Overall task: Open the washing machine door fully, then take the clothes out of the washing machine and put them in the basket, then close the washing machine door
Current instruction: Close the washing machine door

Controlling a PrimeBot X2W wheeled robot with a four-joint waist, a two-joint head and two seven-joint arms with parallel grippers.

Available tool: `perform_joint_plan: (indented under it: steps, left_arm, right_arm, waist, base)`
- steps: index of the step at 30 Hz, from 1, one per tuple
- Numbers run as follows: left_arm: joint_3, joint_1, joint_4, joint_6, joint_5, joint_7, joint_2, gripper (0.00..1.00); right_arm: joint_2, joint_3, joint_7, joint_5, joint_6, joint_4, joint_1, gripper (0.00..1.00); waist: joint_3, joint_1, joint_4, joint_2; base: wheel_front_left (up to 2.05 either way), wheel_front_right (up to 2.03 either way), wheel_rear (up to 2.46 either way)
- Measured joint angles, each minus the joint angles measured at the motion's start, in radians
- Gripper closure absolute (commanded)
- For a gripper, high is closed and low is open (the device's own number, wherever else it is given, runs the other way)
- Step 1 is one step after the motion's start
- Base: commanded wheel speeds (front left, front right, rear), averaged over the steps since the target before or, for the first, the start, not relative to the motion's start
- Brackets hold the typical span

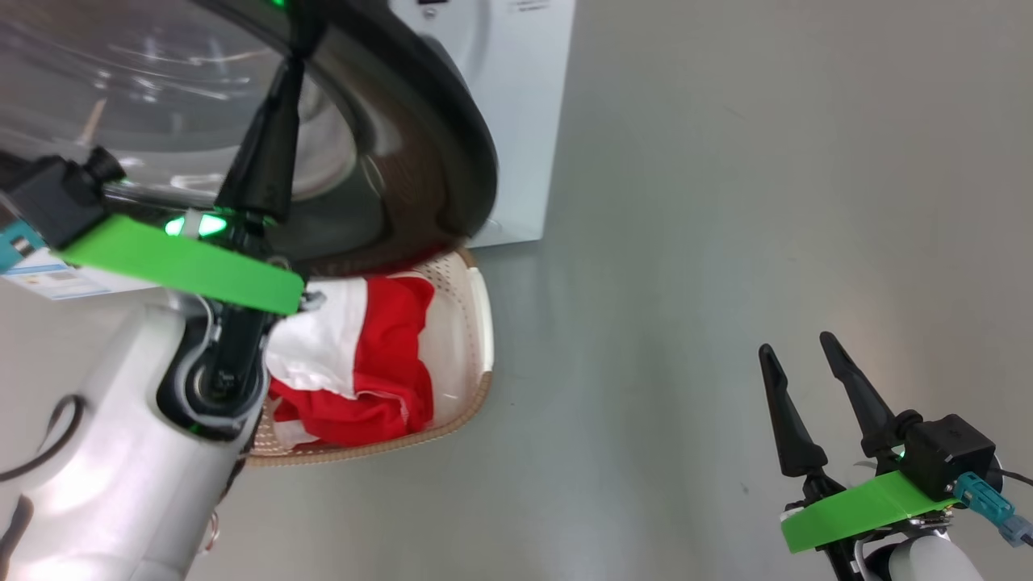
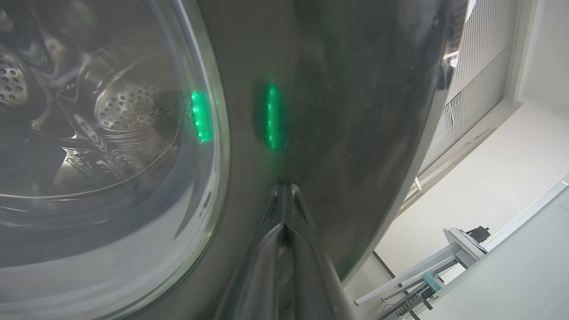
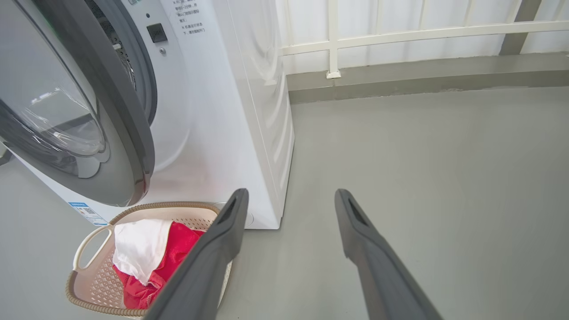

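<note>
Rim of washing machine door (image 1: pixel 436 121) touched by left gripper (image 2: pixel 284 189), pressed together, right gripper (image 1: pixel 796 343) spread above floor (image 1: pixel 726 202)

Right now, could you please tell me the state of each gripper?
Left gripper: shut, empty, tips against the washing machine door.
Right gripper: open, empty.

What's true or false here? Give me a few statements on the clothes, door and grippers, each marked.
1. The clothes lie in the basket. True.
2. The washing machine door is fully shut. False: it stands ajar, swung out from the washing machine.
3. The left gripper is shut, tips at the door's dark rim. True.
4. The right gripper holds a red garment. False: it is open and empty, above the floor.
</note>
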Motion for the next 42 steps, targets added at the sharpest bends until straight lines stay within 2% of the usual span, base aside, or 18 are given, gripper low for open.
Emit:
perform_joint_plan:
  steps: [6, 13, 22, 30, 32, 38, 42]
  left_arm:
    - [0.017, -0.018, 0.029, 0.000, 0.024, -0.002, -0.010, 1.00]
    - [0.021, 0.004, 0.032, 0.000, 0.044, -0.002, -0.013, 1.00]
    - [0.073, 0.171, 0.041, 0.000, 0.125, -0.002, -0.052, 1.00]
    - [0.174, 0.364, 0.047, 0.000, 0.180, -0.002, -0.102, 0.98]
    - [0.189, 0.413, 0.044, 0.000, 0.192, -0.002, -0.102, 0.87]
    - [0.233, 0.530, 0.033, 0.000, 0.243, -0.002, -0.102, 0.76]
    - [0.269, 0.579, 0.021, 0.000, 0.280, -0.002, -0.102, 0.58]
  right_arm:
    - [0.004, -0.005, 0.000, 0.000, 0.000, 0.000, 0.000, 0.00]
    - [0.006, -0.013, 0.000, 0.000, 0.000, 0.002, 0.000, 0.00]
    - [-0.005, -0.011, 0.000, -0.006, 0.000, 0.013, 0.005, 0.00]
    - [-0.029, -0.007, 0.000, -0.006, 0.000, 0.020, 0.044, 0.00]
    - [-0.030, -0.004, 0.000, -0.006, 0.000, 0.022, 0.054, 0.00]
    - [-0.034, -0.004, 0.000, -0.006, 0.000, 0.022, 0.087, 0.00]
    - [-0.035, -0.006, 0.000, -0.006, 0.000, 0.023, 0.103, 0.00]
  waist:
    - [0.012, 0.0000, -0.030, 0.0000]
    - [-0.007, 0.0000, -0.019, 0.0000]
    - [-0.062, -0.0001, 0.013, 0.0000]
    - [-0.124, -0.0001, 0.047, 0.0000]
    - [-0.140, 0.0000, 0.055, 0.0000]
    - [-0.179, 0.0000, 0.078, 0.0000]
    - [-0.196, 0.0000, 0.089, 0.0000]
  base:
    - [0.00, 0.00, 0.00]
    - [0.00, 0.00, 0.00]
    - [0.00, 0.00, 0.00]
    - [0.00, 0.00, 0.00]
    - [0.00, 0.00, 0.00]
    - [0.00, 0.00, 0.00]
    - [0.00, 0.00, 0.00]
